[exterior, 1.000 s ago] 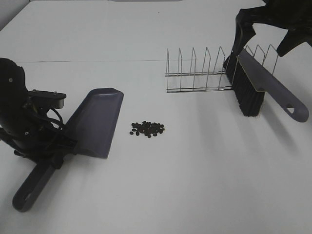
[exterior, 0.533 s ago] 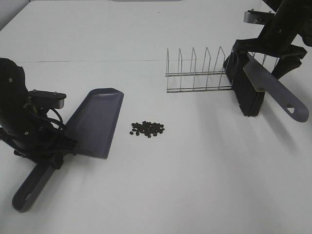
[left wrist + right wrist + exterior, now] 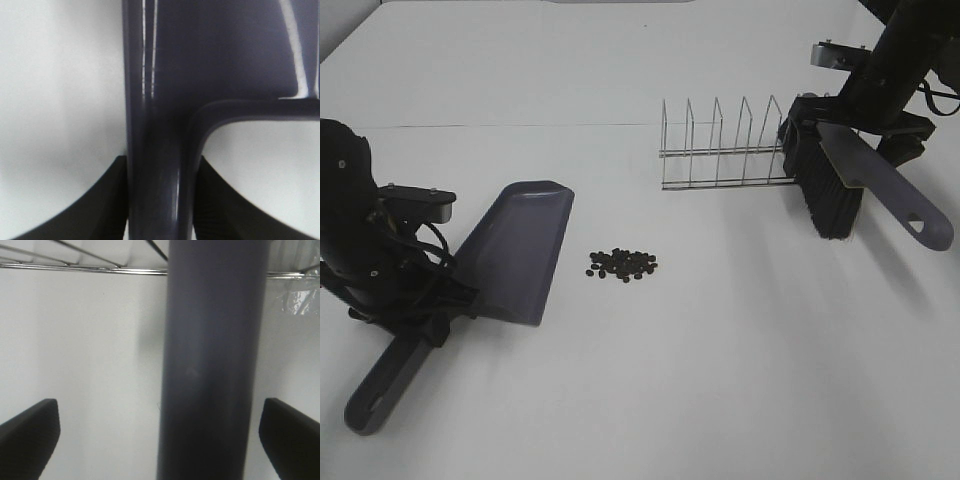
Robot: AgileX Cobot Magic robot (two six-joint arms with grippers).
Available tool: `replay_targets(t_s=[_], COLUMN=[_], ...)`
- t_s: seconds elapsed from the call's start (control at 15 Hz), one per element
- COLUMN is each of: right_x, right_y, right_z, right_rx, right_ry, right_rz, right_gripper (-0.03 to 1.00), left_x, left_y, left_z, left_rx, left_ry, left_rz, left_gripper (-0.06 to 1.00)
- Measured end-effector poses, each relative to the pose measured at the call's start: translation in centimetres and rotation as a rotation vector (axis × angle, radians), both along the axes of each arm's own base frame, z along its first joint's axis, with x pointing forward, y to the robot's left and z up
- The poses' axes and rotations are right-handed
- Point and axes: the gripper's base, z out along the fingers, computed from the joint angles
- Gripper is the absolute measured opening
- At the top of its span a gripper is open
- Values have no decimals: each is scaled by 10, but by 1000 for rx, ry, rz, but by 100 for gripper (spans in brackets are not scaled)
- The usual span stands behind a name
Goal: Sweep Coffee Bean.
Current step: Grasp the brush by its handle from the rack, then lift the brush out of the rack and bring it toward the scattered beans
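Observation:
The coffee beans [image 3: 622, 264] lie in a small dark pile on the white table. The grey-purple dustpan [image 3: 515, 250] lies flat to their left, its mouth towards them. My left gripper [image 3: 425, 325] is shut on the dustpan's handle [image 3: 155, 150], with a finger pressed against each side. The brush [image 3: 840, 185], with black bristles, leans at the right end of the wire rack [image 3: 720, 150]. My right gripper [image 3: 860, 125] is open and straddles the brush handle [image 3: 210, 370]. Its fingers [image 3: 27, 435] stand well clear on either side.
The brush handle's far end [image 3: 925, 225] points to the table's right edge. The dustpan handle's end [image 3: 375, 405] points to the front left. Bare white table lies between the beans and the brush.
My right arm has come down and turned, so the open gripper now sits over the brush handle. The left arm, dustpan, brush and beans have not moved.

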Motion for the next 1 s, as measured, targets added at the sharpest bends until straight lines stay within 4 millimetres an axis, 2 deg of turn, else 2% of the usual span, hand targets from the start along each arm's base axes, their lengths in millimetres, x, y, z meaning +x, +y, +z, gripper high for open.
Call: replay_targets(t_s=[0.27, 0.4, 0.47, 0.53, 0.67, 0.73, 1.0], right_x=[0, 0, 0, 0, 0, 0, 0], right_y=[1, 0, 0, 0, 0, 0, 0], right_z=[-3, -3, -3, -4, -4, -4, -4], right_rx=[8, 1, 0, 1, 0, 1, -1], right_ry=[6, 10, 11, 16, 26, 29, 27], right_rz=[-3, -12, -20, -38, -82, -89, -84], right_gripper=[98, 93, 85, 71, 37, 30, 30], left_x=[0, 0, 0, 0, 0, 0, 0], left_y=[0, 0, 0, 1, 1, 1, 1], left_z=[0, 0, 0, 0, 0, 0, 0], left_rx=[0, 4, 6, 8, 10, 10, 10], left_ry=[0, -2, -2, -3, -4, -4, -4], left_rz=[0, -9, -11, -14, -16, -16, -16], left_gripper=[31, 31, 31, 31, 31, 31, 31])
